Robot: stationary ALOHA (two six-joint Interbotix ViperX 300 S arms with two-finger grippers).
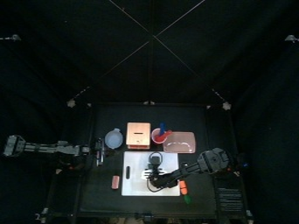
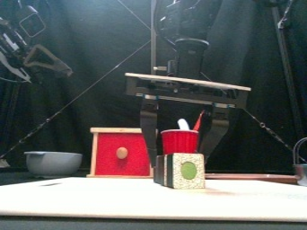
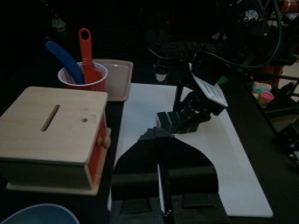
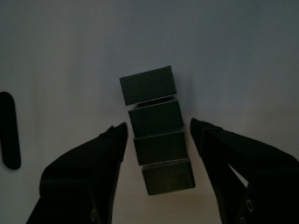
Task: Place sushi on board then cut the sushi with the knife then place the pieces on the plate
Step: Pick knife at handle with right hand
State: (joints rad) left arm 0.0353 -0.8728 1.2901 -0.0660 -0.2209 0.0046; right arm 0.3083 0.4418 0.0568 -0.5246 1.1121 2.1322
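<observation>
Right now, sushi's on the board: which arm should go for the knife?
Left, probably. The left gripper is free and its wrist view faces the red cup holding the knives. The right gripper is open astride the sushi roll on the board.

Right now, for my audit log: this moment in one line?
right gripper: open, straddling sushi roll | sushi roll: uncut, on white board | left gripper: raised at table's left | knives: in red cup

Table (image 1: pixel 100 199) with board (image 1: pixel 138 187), box (image 1: pixel 138 136), bowl (image 1: pixel 114 138), tray (image 1: pixel 183 141)
</observation>
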